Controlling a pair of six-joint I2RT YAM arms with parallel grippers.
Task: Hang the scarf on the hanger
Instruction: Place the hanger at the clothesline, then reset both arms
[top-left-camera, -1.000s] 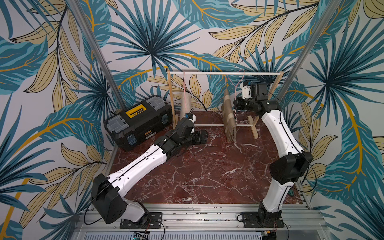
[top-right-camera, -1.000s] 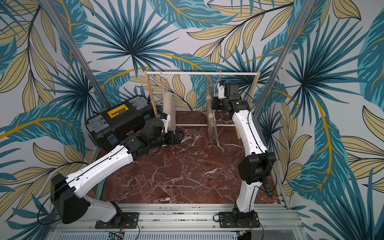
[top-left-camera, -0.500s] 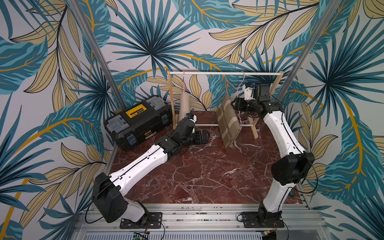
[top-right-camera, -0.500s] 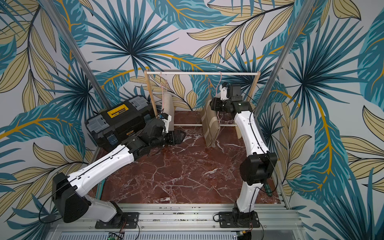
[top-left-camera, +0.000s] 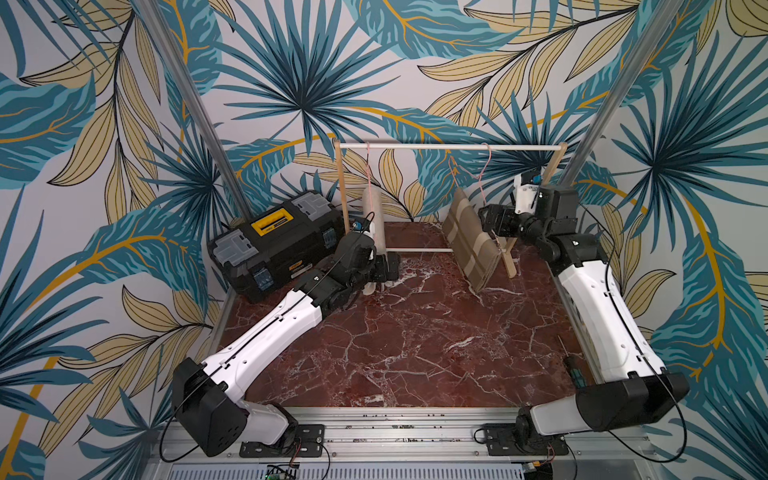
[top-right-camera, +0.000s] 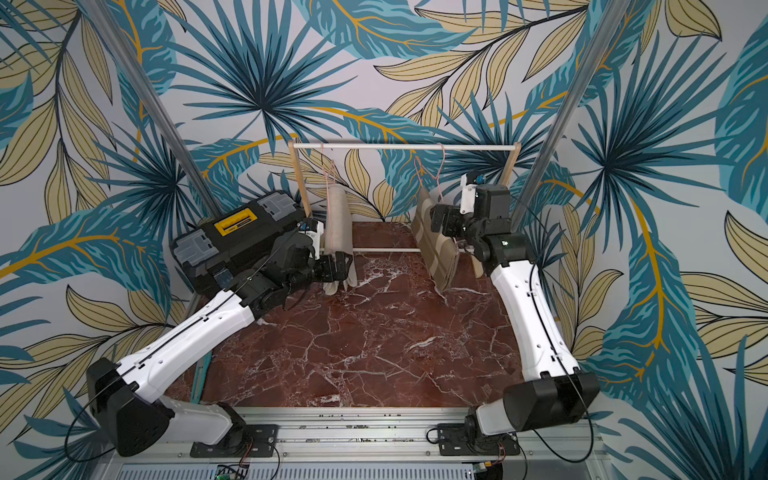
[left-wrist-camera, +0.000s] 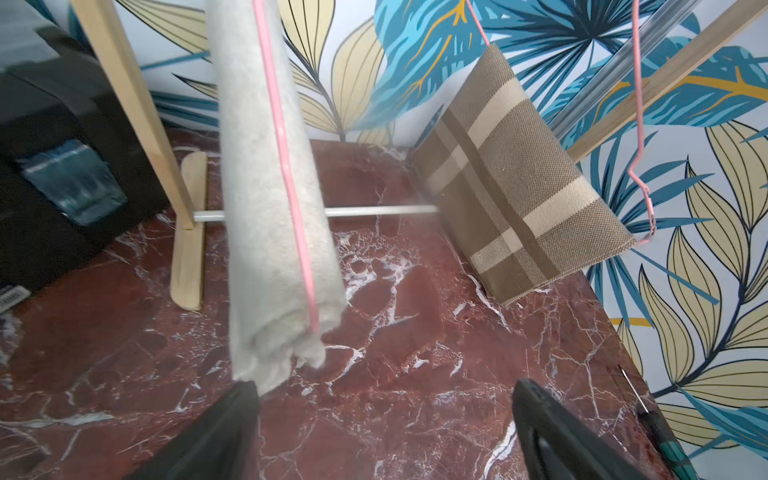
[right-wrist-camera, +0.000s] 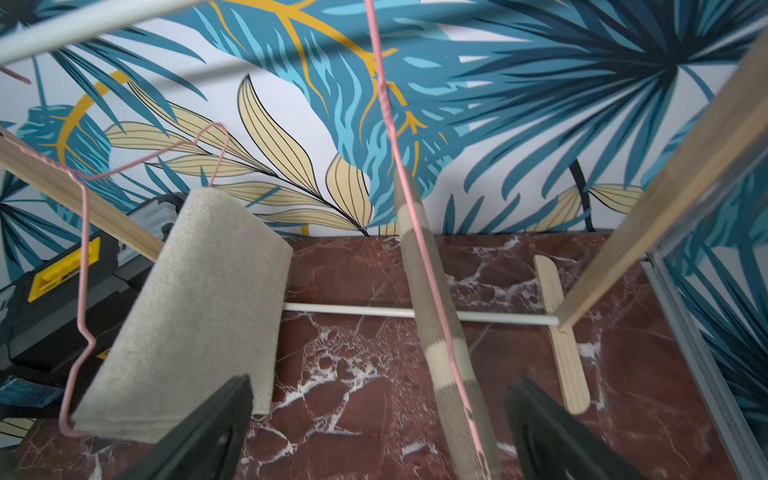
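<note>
Plaid scarf (top-left-camera: 471, 245) hangs tilted on pink hanger (right-wrist-camera: 380, 83) from rack rail (top-left-camera: 449, 146), right of frame centre in both top views. Right gripper (right-wrist-camera: 378, 384) spread wide, scarf edge between fingers, not gripped. Left gripper (left-wrist-camera: 386, 386) spread wide, empty, by beige scarf (left-wrist-camera: 270, 187).

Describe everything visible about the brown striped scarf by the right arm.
The brown striped scarf is coarse woven cloth, tan-brown with cream bands and darker lines, folded over the bottom bar of a pink wire hanger hooked on the rack's top rail. It hangs tilted, its lower corner near the marble floor. The right gripper holds its open jaws on either side of it, not gripping.
</note>
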